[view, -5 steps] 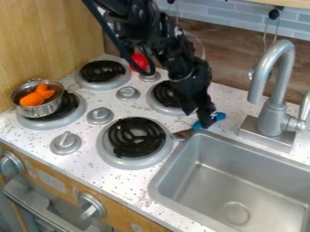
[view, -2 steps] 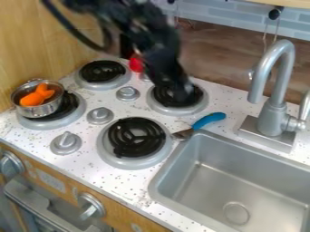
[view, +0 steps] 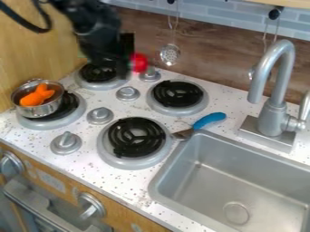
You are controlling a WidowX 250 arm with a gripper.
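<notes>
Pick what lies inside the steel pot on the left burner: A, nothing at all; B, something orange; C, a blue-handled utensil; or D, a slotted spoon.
B: the pot holds an orange item that rises above its rim.

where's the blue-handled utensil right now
In the camera view, the blue-handled utensil lies right of center on the counter, between the front right burner and the faucet, by the sink's upper left corner.
</notes>
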